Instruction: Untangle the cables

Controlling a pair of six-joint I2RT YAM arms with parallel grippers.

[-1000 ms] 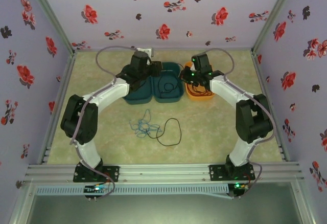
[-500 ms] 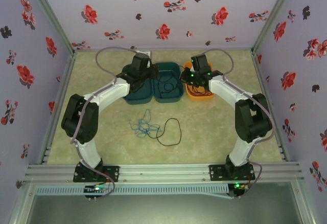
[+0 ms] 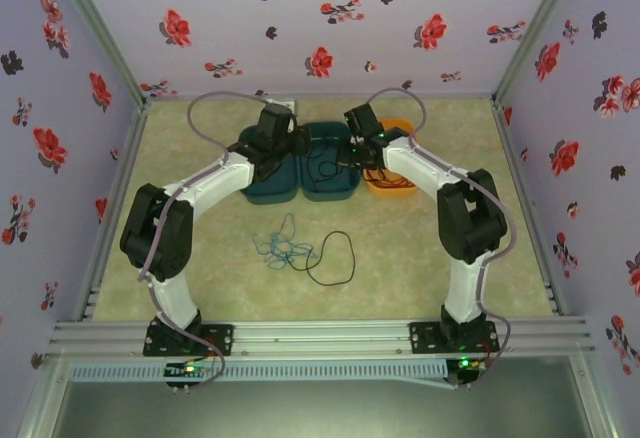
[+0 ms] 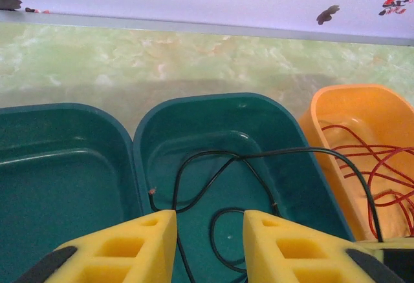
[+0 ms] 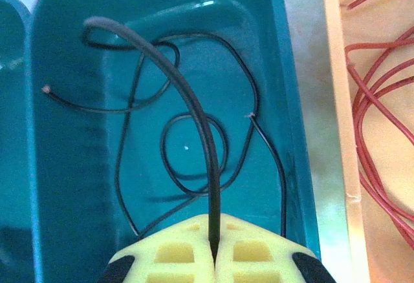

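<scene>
My right gripper [image 5: 213, 228] is shut on a black cable [image 5: 187, 95] that arches up over the middle teal bin [image 5: 71, 167]. More black cable [image 5: 194, 154] lies looped on that bin's floor. In the top view the right gripper [image 3: 349, 150] hangs above the same bin [image 3: 330, 196]. My left gripper [image 4: 210, 221] is open over the bin [image 4: 284, 134], with black cable [image 4: 194, 160] below its yellow fingers [image 4: 145, 231] and nothing between them. A blue cable tangle [image 3: 283, 249] and a black cable loop [image 3: 335, 258] lie joined on the table's middle.
The orange bin [image 3: 392, 188] to the right holds red cables [image 4: 381, 167]. A second teal bin [image 4: 58, 173] on the left has a bare floor. The three bins stand side by side near the back wall, between both arms.
The right gripper has turned but stayed above the middle teal bin. The left arm has barely moved. Cables on the table lie as before.
</scene>
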